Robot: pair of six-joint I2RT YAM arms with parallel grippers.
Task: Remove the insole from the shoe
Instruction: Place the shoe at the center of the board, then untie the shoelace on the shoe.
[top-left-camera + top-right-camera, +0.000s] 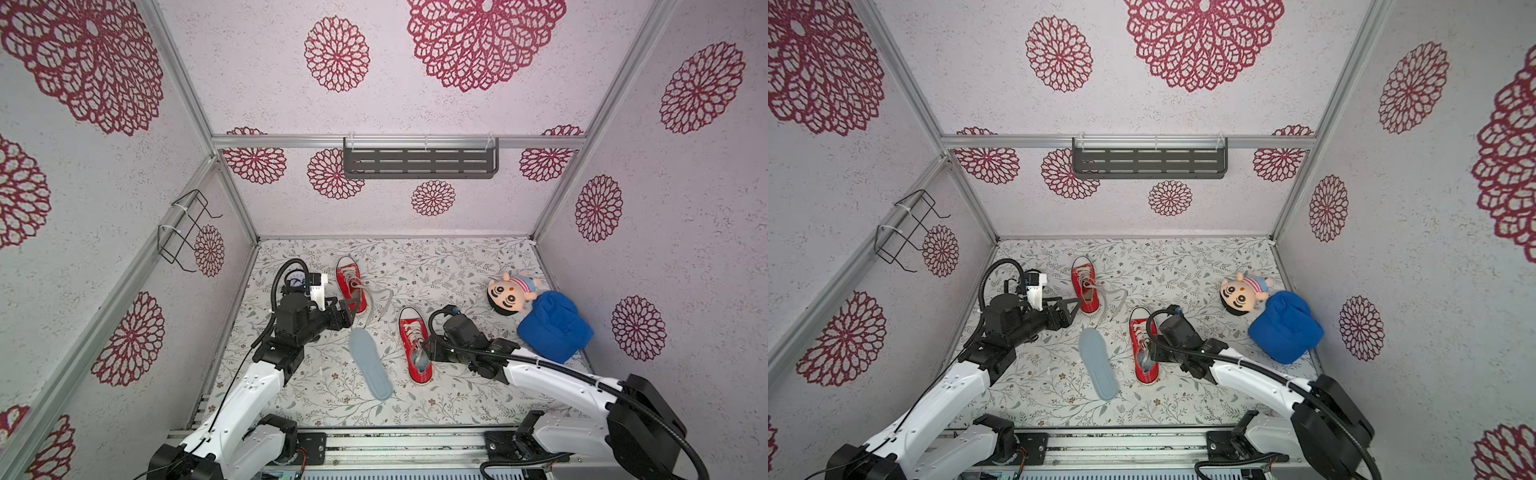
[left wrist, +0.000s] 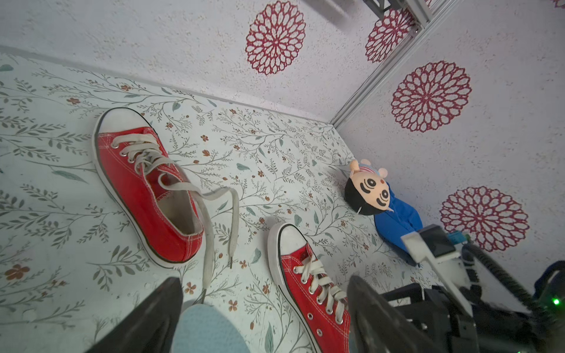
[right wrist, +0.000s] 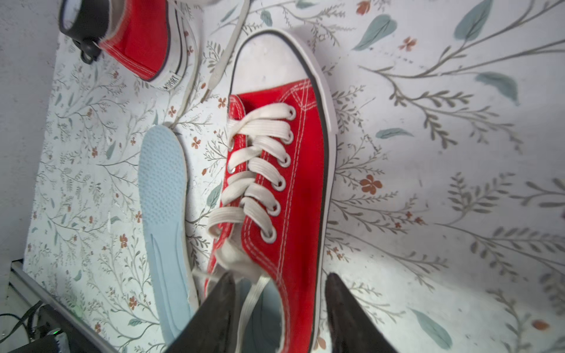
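Near shoe (image 1: 410, 330): red, laced, upright on the desk (image 1: 457, 266), toe toward the back wall; its insole (image 1: 422, 362) lies inside, pale blue at the heel opening.
Right jaws: partly open at that opening; one inside the collar, one outside the shoe's wall; gripping nothing.
Far shoe (image 1: 351, 282): red, laces trailing over the desk; inside pale cream.
Loose insole (image 1: 370, 365): pale blue, flat on the desk, just beside the near shoe.
Left jaws: wide open, empty; over the loose insole's far end, near the far shoe's heel.
Doll (image 1: 509, 293), blue cap (image 1: 555, 328): touching, by the right wall.
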